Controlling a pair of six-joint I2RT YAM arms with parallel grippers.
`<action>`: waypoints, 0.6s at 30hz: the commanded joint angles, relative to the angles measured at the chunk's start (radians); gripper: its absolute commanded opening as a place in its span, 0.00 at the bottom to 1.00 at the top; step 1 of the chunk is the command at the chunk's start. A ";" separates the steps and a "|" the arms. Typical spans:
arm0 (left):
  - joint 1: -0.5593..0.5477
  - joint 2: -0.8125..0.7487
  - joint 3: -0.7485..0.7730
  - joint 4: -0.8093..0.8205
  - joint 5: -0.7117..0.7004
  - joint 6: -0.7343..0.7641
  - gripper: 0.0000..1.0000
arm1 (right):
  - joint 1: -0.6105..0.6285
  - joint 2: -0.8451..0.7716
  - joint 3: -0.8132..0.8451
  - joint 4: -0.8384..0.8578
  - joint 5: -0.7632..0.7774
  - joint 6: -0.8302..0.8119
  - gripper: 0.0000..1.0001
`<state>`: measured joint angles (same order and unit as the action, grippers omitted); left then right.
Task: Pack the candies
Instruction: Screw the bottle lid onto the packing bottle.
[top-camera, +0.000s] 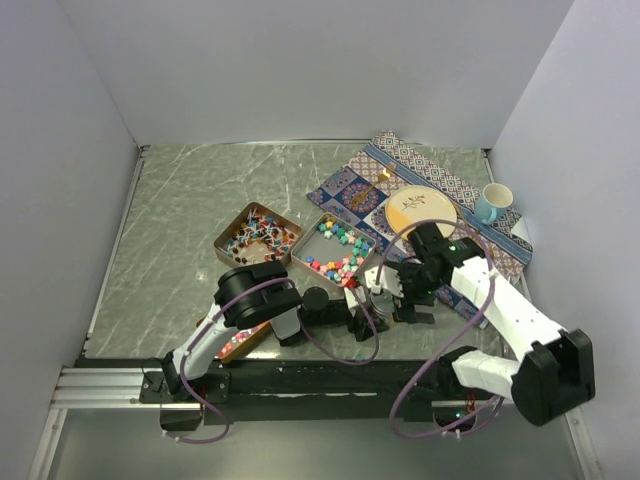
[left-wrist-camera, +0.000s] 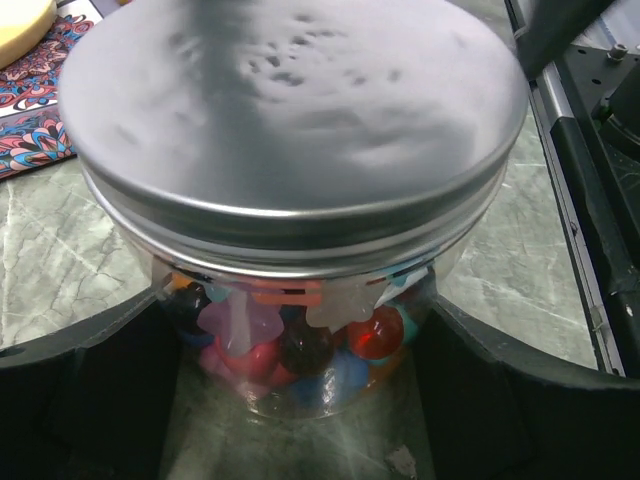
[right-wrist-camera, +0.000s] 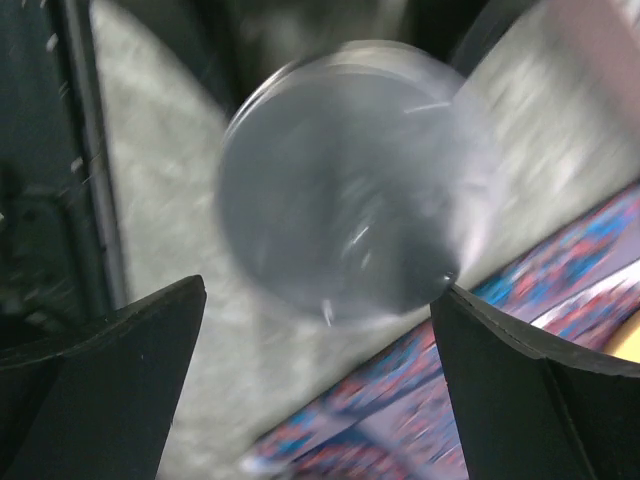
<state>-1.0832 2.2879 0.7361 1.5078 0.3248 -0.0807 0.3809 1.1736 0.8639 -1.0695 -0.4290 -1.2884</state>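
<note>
A clear round jar (left-wrist-camera: 300, 300) with a silver metal lid (left-wrist-camera: 290, 110) stands on the marble table, with mixed candies (left-wrist-camera: 300, 345) showing through its wall. My left gripper (left-wrist-camera: 300, 330) is closed around the jar's base, one black finger against each side. In the top view the jar (top-camera: 379, 291) sits near the front edge between both grippers. My right gripper (right-wrist-camera: 320, 290) hovers open above the lid (right-wrist-camera: 350, 180), which is blurred. More candies fill two copper tins: pastel pieces (top-camera: 337, 250) and wrapped sweets (top-camera: 257, 236).
A patterned cloth (top-camera: 440, 180) at the back right carries a yellow plate (top-camera: 420, 212), a gold spoon (top-camera: 375, 185) and a pale blue cup (top-camera: 492, 203). A third tin (top-camera: 240, 340) lies partly under my left arm. White walls enclose the table.
</note>
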 joint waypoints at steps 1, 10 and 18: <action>0.042 0.096 -0.047 0.149 -0.118 -0.129 0.49 | 0.006 -0.081 -0.069 -0.301 0.002 0.136 1.00; 0.045 0.081 -0.055 0.134 -0.099 -0.120 0.50 | -0.115 -0.157 0.044 -0.354 0.064 0.100 1.00; 0.043 0.110 -0.044 0.126 -0.092 -0.097 0.50 | -0.154 0.167 0.464 -0.352 -0.120 0.077 1.00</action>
<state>-1.0710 2.2887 0.7418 1.5093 0.3035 -0.1246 0.2283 1.1629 1.1576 -1.3525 -0.4191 -1.1805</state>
